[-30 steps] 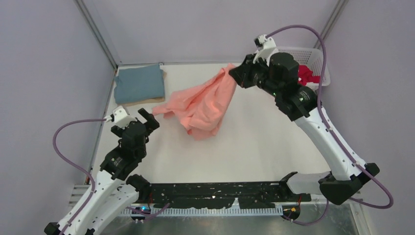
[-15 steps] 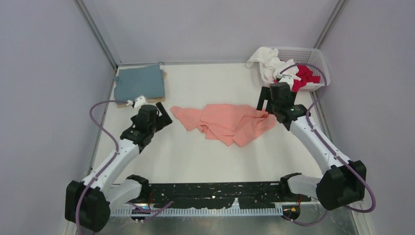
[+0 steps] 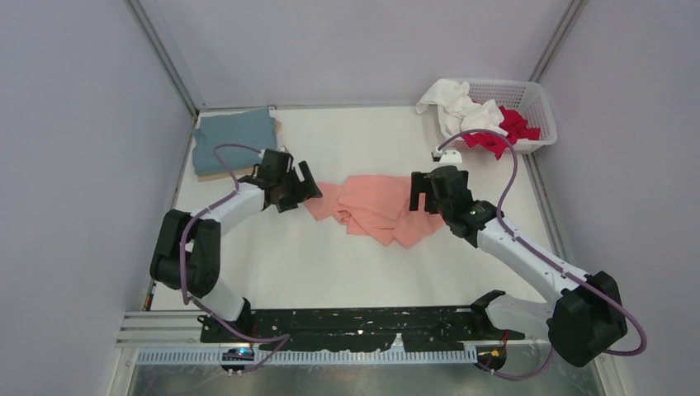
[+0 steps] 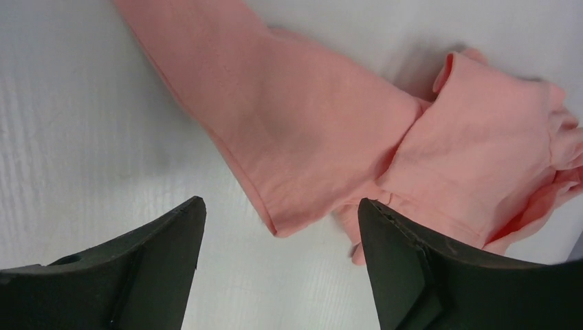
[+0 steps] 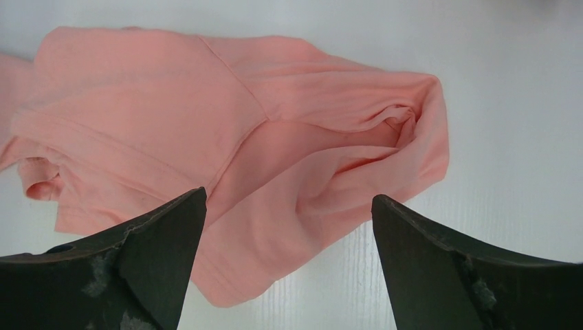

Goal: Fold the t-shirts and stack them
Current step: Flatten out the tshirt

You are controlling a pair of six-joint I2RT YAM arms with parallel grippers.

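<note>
A salmon-pink t-shirt [image 3: 376, 208] lies crumpled in the middle of the table. My left gripper [image 3: 302, 188] hovers at its left end, open; in the left wrist view a hem corner of the pink t-shirt [image 4: 309, 124] lies between the spread fingers of that gripper [image 4: 280, 203], ungripped. My right gripper [image 3: 423, 195] is over the shirt's right end, also open. The right wrist view shows folds of the pink t-shirt [image 5: 172, 124] under that wide-open gripper [image 5: 289, 196]. A folded teal-blue t-shirt [image 3: 234, 140] rests at the back left.
A white lattice basket [image 3: 532, 97] stands at the back right corner. A white t-shirt [image 3: 456, 106] spills over its left rim, and a red one [image 3: 499, 132] lies inside. Walls close in the table on the left, back and right.
The right gripper let go of the pink shirt, which dropped from mid-air to lie on the table. Both arms have swung in over the shirt's two ends.
</note>
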